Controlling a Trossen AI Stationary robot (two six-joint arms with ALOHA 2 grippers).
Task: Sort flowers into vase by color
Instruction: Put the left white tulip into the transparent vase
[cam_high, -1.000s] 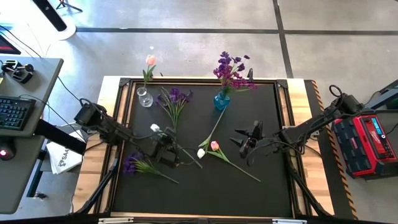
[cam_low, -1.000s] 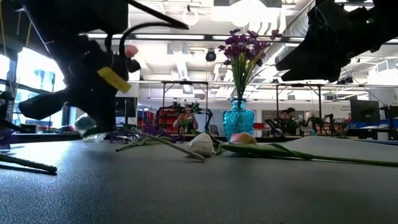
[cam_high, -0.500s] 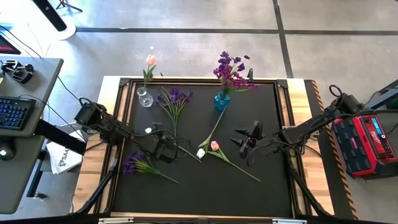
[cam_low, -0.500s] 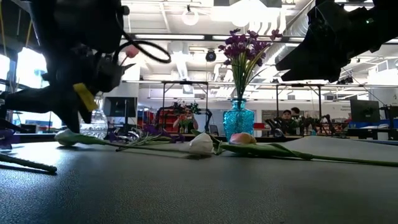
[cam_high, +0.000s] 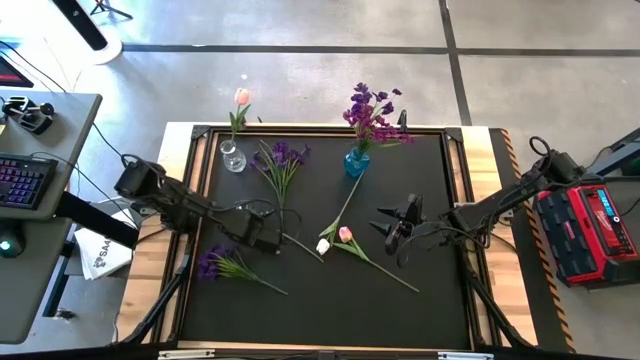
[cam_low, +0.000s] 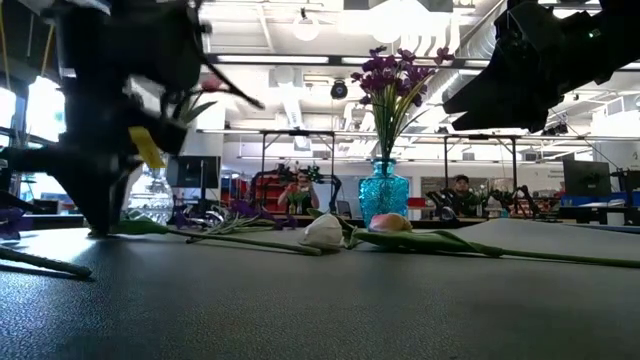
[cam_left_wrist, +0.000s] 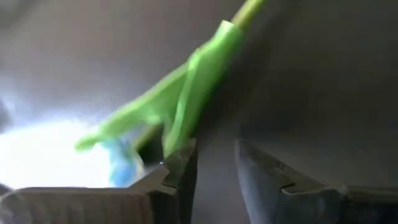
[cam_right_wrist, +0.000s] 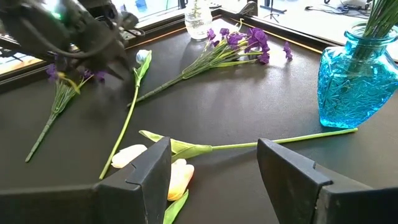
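Left hand (cam_high: 258, 238) low over black mat (cam_high: 420, 300); workshop room behind.

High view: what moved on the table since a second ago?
The left gripper slid a little toward the table's left side, and the tulip by it shifted along. The right gripper, blue vase, clear vase and the other flowers stayed put.

I see open mat (cam_high: 400, 190) right of the blue vase (cam_high: 356, 162); loose flowers (cam_high: 335, 240) clutter the centre and left.
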